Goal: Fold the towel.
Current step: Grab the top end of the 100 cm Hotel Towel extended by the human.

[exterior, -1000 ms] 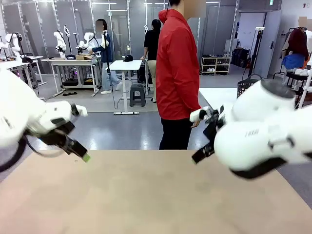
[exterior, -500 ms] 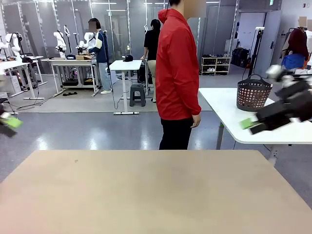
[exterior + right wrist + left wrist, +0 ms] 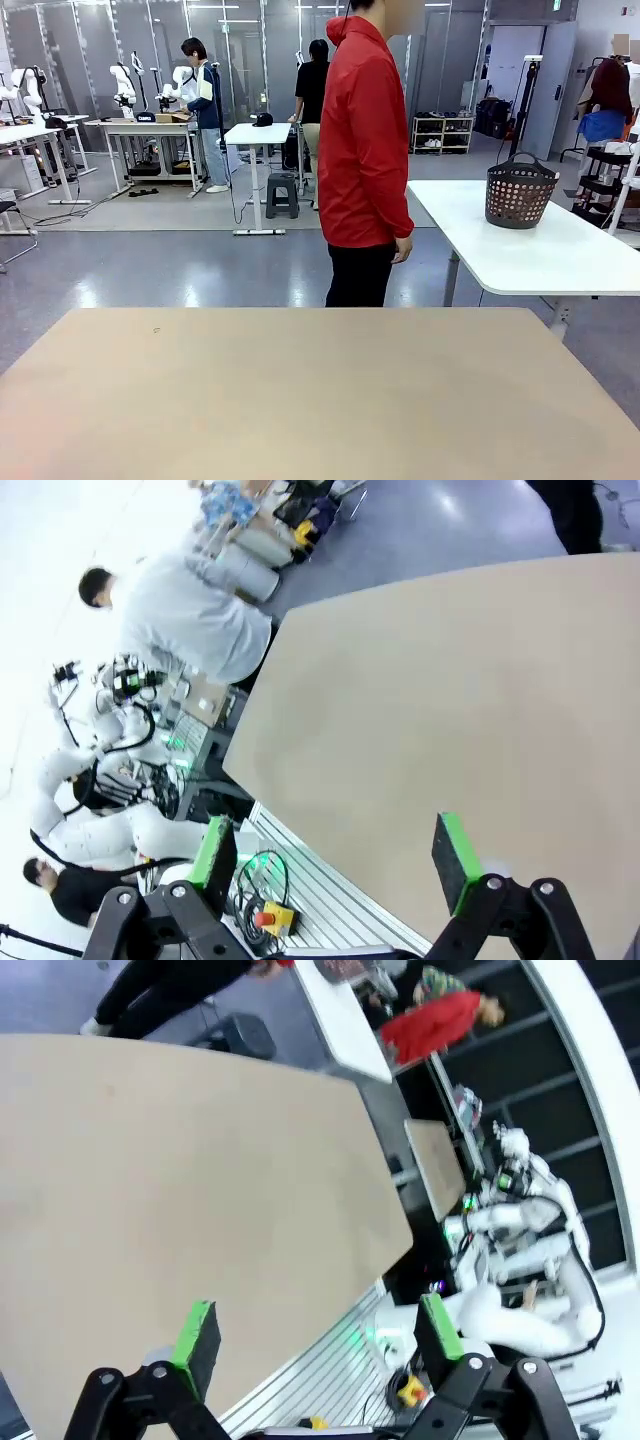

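The towel is out of view. The tan table (image 3: 300, 400) lies bare in the front view. In the left wrist view my left gripper (image 3: 318, 1332) is open above the table's near edge, green pads (image 3: 196, 1334) wide apart, nothing between them. In the right wrist view my right gripper (image 3: 335, 862) is likewise open over the table's edge, with nothing held. A person in a red jacket (image 3: 362, 140) stands at the far side of the table, side-on, hands down.
A white side table (image 3: 540, 250) at the right rear carries a black perforated basket (image 3: 520, 192). Beyond the near table edge the wrist views show the robot base and cables (image 3: 260, 900). Other people stand at tables farther back.
Both arms have swung outward and left the front view: they were over the table's far corners a second ago, at the picture's edges half a second ago. The person has barely moved.
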Available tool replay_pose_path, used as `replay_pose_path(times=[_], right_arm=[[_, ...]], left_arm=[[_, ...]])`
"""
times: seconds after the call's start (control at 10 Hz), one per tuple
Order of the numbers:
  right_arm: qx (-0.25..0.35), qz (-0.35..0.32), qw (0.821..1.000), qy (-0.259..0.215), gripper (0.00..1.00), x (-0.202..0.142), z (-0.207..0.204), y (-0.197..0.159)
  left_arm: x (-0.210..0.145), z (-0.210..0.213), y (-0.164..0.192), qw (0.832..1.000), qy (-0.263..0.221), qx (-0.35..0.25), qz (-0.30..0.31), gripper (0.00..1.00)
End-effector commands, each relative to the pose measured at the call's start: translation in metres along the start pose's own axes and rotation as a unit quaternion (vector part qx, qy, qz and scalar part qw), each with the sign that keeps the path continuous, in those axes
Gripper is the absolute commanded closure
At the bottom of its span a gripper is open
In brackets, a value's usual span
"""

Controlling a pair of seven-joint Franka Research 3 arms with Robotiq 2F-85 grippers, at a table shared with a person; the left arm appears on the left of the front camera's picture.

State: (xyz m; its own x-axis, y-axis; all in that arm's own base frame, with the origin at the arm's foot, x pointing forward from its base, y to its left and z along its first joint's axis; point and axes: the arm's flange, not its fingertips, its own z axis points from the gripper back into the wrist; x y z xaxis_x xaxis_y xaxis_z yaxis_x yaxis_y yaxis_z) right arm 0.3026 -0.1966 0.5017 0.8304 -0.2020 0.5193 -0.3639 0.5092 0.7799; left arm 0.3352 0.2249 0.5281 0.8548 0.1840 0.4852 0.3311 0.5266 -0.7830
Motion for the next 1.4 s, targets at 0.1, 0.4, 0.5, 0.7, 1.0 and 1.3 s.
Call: replay_pose_path(times=[0.1, 0.4, 0.5, 0.7, 1.0, 1.3], right_arm=[[0.008, -0.009, 1.0, -0.023, 0.0, 0.004, 0.005, -0.024], [0.0, -0.024, 0.999, -0.026, 0.0, -0.007, 0.016, -0.025], [0.0, -0.024, 0.999, -0.026, 0.0, -0.007, 0.016, -0.025], [0.0, -0.024, 0.999, -0.026, 0.0, -0.007, 0.016, -0.025], [0.0, -0.024, 0.999, -0.026, 0.0, -0.007, 0.016, -0.025], [0.0, -0.024, 0.999, -0.026, 0.0, -0.007, 0.016, -0.025]], left_arm=[[0.006, -0.004, 0.007, 1.0, -0.015, 0.003, 0.019, 0.0], [-0.003, 0.01, 0.015, 0.999, -0.026, 0.005, 0.025, 0.0], [-0.003, 0.01, 0.015, 0.999, -0.026, 0.005, 0.025, 0.0], [-0.003, 0.01, 0.015, 0.999, -0.026, 0.005, 0.025, 0.0], [-0.003, 0.01, 0.015, 0.999, -0.026, 0.005, 0.025, 0.0], [-0.003, 0.01, 0.015, 0.999, -0.026, 0.005, 0.025, 0.0]])
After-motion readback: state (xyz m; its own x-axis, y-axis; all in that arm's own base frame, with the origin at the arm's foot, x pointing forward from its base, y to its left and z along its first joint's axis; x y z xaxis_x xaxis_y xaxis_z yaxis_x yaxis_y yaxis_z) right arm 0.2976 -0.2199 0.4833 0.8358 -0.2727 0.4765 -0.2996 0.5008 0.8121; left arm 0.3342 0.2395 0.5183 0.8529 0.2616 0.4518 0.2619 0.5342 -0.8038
